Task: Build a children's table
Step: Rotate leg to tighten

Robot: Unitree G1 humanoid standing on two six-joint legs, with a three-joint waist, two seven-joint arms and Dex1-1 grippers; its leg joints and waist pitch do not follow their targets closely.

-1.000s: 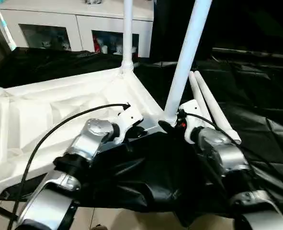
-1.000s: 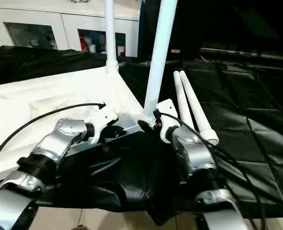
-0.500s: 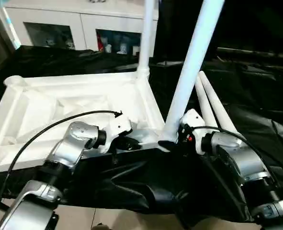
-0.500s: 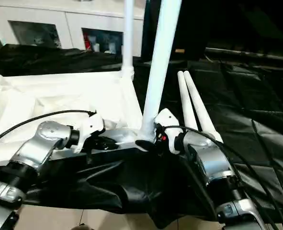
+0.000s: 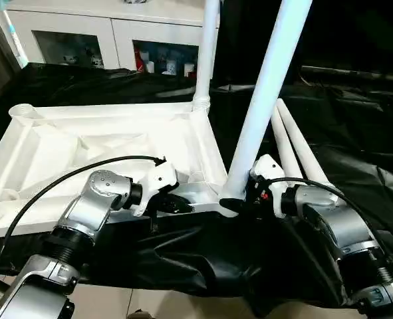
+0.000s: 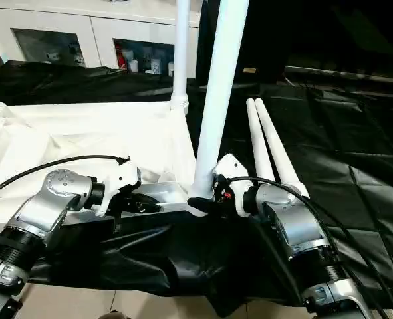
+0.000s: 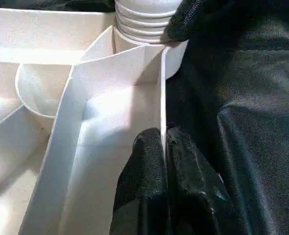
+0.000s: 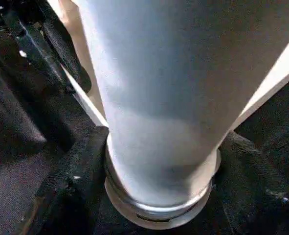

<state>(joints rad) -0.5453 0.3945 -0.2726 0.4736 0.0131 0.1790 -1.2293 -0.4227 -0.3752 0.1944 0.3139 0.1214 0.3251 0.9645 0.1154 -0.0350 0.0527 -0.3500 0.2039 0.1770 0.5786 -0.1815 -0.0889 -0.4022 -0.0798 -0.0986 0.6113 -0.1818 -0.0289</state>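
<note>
We observed the left gripper (image 7: 165,161) pinched on the near rim of the upturned table top (image 5: 110,143). The right gripper (image 8: 159,161) clasped the base of the leg (image 5: 266,100) at the near right corner socket, on the black cloth (image 5: 362,113). A second leg (image 5: 206,53) stood in the far right corner; two legs (image 5: 299,146) lay beside the top.

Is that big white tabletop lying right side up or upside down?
Upside down. The tabletop shows its ribbed underside, and two legs rise upward from its corner sockets.

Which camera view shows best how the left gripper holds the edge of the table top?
The left wrist view: the left gripper has its jaws pinched on the thin rim of the table top. Both eye views show this grip from the side, partly hidden.
</note>
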